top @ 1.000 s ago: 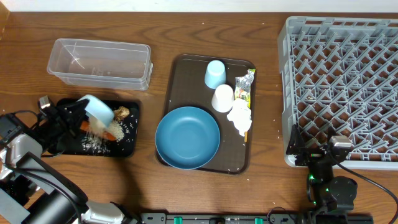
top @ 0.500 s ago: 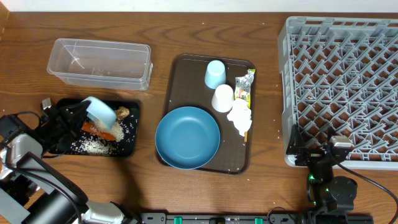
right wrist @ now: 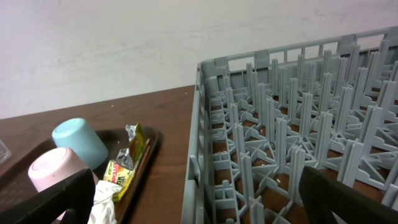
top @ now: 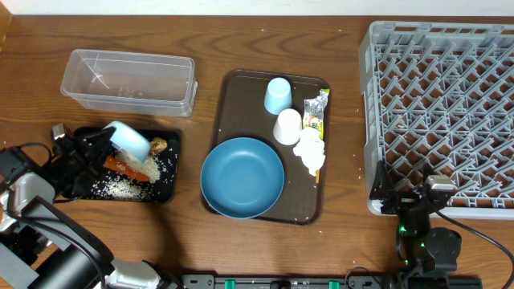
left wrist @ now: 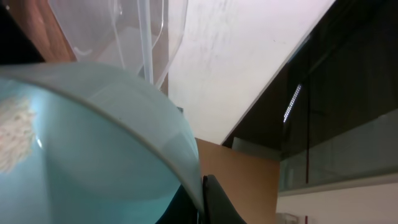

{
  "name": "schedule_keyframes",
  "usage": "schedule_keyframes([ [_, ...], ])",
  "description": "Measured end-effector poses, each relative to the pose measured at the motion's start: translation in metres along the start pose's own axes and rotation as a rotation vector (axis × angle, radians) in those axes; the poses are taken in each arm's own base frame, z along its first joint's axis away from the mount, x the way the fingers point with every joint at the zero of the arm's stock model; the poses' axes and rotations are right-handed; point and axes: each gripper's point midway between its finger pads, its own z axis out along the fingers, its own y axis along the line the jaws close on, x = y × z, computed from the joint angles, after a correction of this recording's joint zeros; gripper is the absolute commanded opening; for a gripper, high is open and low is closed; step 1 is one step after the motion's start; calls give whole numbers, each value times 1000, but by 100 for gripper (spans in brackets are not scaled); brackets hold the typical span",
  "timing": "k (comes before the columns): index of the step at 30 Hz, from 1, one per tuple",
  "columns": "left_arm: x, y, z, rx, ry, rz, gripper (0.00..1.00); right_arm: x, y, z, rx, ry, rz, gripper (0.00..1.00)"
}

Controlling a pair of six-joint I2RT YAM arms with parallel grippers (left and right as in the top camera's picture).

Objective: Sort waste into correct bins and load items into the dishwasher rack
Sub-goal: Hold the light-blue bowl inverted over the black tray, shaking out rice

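Observation:
My left gripper [top: 107, 141] is shut on the rim of the pale bowl [top: 128, 142] and holds it tipped over the black tray [top: 167, 191]. The left wrist view shows the jaws [left wrist: 205, 198] pinching the bowl's wall [left wrist: 93, 155], with a smear of rice inside. The carrot [top: 128, 168], brown lump [top: 158, 145] and rice grains [top: 122, 187] lie in the black tray. The clear tub [top: 128, 80] is empty. My right gripper [top: 399, 200] is open and empty at the grey rack's [top: 442, 104] front left corner, also seen in the right wrist view [right wrist: 194, 193].
The brown serving tray [top: 238, 90] holds the blue dish [top: 242, 177], light-blue cup [top: 277, 95], white cup [top: 287, 126], napkin [top: 309, 150] and wrapper [top: 316, 111]. Chopsticks are mostly hidden under the napkin. In the right wrist view the cups [right wrist: 78, 142] and wrapper [right wrist: 127, 163] sit left of the rack [right wrist: 298, 155].
The stream of rice falling from the tipped bowl has stopped and the grains now lie on the black tray. The bowl has shifted slightly. The right arm has not moved.

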Motion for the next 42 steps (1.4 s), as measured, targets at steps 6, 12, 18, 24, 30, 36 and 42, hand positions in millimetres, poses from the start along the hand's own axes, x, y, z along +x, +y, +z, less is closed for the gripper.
schedule_keyframes([
  [6, 0, -3, 0, 13, 7, -16, 6, 0, 0, 0, 0, 0, 0, 99],
  [12, -2, -6, 0, 18, 6, 18, 6, 0, 0, 0, 0, 0, 0, 99],
  [18, -3, -7, 0, 22, 8, 30, 6, 0, 0, 0, 0, 0, 0, 99],
  [24, -4, -6, 0, 14, 1, 48, 6, 0, 0, 0, 0, 0, 0, 99],
  [30, -11, -2, 0, -15, -27, 92, 6, 0, 0, 0, 0, 0, 0, 99],
  [36, -13, -4, 0, -11, -27, 104, 6, 0, 0, 0, 0, 0, 0, 99],
  [42, -13, -2, 0, -21, -33, 94, 6, 0, 0, 0, 0, 0, 0, 99],
])
